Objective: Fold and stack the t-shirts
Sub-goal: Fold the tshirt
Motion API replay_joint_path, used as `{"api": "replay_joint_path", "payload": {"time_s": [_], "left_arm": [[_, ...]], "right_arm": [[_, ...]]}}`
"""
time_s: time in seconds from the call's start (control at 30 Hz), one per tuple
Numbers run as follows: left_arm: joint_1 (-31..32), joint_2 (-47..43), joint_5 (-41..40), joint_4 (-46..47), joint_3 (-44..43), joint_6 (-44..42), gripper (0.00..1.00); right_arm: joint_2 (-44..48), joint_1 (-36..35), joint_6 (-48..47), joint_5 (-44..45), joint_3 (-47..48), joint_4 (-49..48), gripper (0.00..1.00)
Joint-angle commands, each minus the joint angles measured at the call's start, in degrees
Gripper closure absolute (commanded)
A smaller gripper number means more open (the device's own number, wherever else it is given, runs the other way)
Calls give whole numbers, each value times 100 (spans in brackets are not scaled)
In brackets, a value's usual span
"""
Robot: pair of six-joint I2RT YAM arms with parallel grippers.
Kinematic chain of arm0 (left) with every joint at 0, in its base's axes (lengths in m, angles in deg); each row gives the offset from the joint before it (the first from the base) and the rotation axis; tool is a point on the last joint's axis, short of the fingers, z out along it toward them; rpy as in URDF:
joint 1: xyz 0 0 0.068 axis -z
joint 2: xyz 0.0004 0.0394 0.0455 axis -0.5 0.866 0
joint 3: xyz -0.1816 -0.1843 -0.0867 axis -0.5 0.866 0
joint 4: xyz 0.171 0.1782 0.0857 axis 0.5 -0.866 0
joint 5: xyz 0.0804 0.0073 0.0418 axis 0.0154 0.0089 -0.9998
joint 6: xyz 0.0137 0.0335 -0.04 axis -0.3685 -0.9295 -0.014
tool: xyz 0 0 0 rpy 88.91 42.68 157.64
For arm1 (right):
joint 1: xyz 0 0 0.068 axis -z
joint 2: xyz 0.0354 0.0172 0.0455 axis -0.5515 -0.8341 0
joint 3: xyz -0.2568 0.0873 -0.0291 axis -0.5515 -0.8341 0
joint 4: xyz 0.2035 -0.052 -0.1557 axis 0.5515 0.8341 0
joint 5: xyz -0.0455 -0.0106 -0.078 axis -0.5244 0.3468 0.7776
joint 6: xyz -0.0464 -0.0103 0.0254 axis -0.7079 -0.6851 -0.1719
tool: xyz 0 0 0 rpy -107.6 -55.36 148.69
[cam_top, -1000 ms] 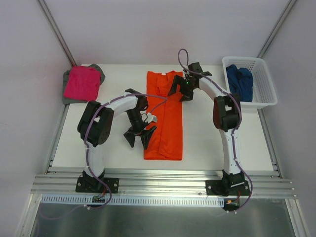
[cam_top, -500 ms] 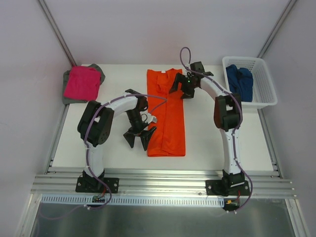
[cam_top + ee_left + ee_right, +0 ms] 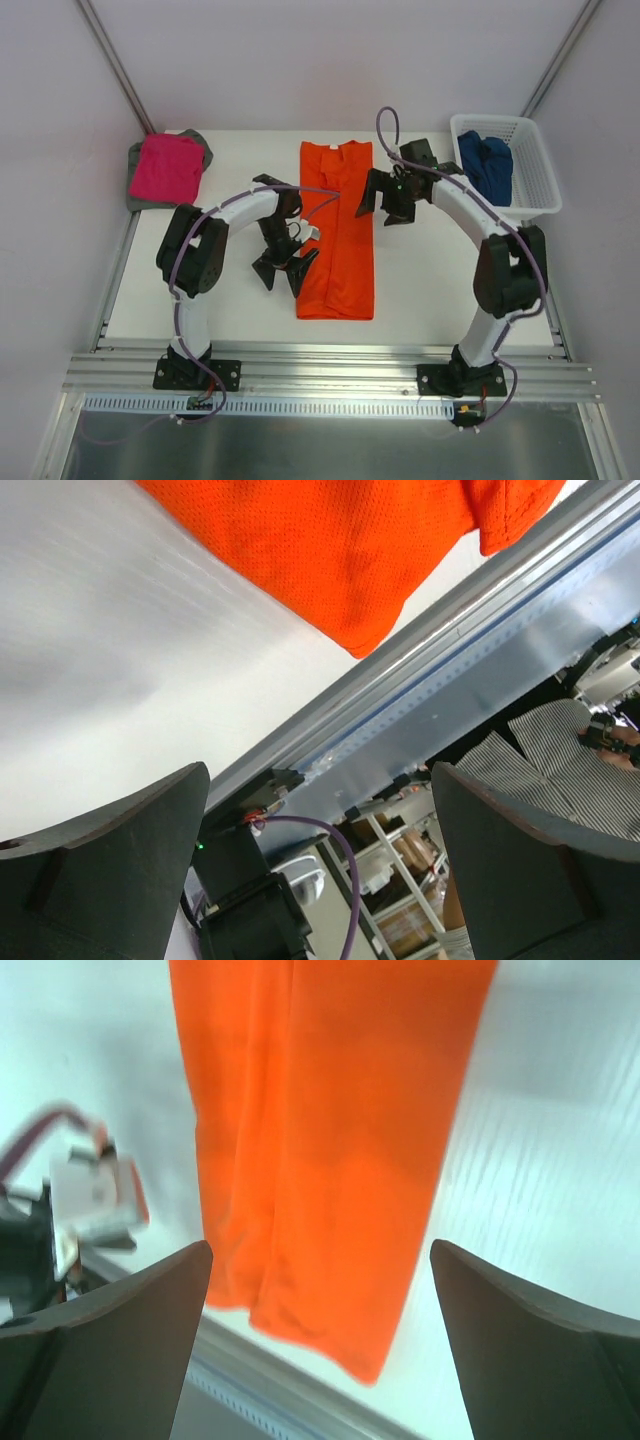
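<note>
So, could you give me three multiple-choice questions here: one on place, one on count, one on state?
1. Where is the dark blue t-shirt?
A. in the white basket
B. on a chair
C. on a hanger
2. How many t-shirts lie on the table outside the basket?
A. one
B. three
C. five
3. The left gripper and right gripper are:
A. both open, empty
B. both shut on cloth
C. left shut, right open
Answers:
1 A, blue cloth sits inside the lattice walls.
2 B, the orange t-shirt, and the pink t-shirt on the grey t-shirt.
3 A, fingers wide apart, nothing between.
</note>
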Motion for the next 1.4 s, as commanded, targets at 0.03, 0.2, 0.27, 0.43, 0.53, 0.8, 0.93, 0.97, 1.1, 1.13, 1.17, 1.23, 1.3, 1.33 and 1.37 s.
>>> {"api": "replay_joint_path", "payload": {"time_s": [0.03,0.2,0.27,0.43,0.53,0.8,0.93,0.97,1.1,1.13,1.17,1.23,1.3,1.33,1.37], "left_arm": [[-47,-327,6,105,123,73,6],[-363,111,305,132,63,152,14],[-504,252,401,150,-51,152,16],[-531,709,788,167,-105,187,22],[-522,789,946,185,0,178,22],[-513,868,1377,387,440,266,34],[-487,736,1404,448,659,328,39],[-487,666,1412,527,703,363,40],[-346,578,1456,668,923,468,48],[-259,569,1439,686,941,477,57],[-206,569,1387,721,950,582,61],[-66,525,1281,957,1037,757,70],[23,341,1307,1377,1186,960,70],[75,236,1263,1554,1413,952,69],[172,-26,1159,1765,1555,1309,66]], "right_arm": [[1139,-57,-137,5,-1258,463,2],[1921,-189,-50,-91,-2667,428,10],[2019,-259,-41,-188,-3176,289,14],[1950,-347,91,-293,-3636,-29,29],[1827,-391,83,-364,-3619,-38,35],[1554,-786,275,-416,-3504,-249,47],[1483,-997,364,-452,-3495,-301,47],[1466,-1032,381,-452,-3504,-301,48],[1439,-1226,513,-390,-3601,-319,48],[1465,-1252,574,-373,-3627,-319,48],[1483,-1279,601,-347,-3679,-328,48],[1588,-1305,680,-197,-3732,-319,48],[1667,-1314,715,91,-3811,-336,47],[1711,-1323,733,206,-3864,-371,46],[1799,-1332,742,312,-3908,-415,46]]}}
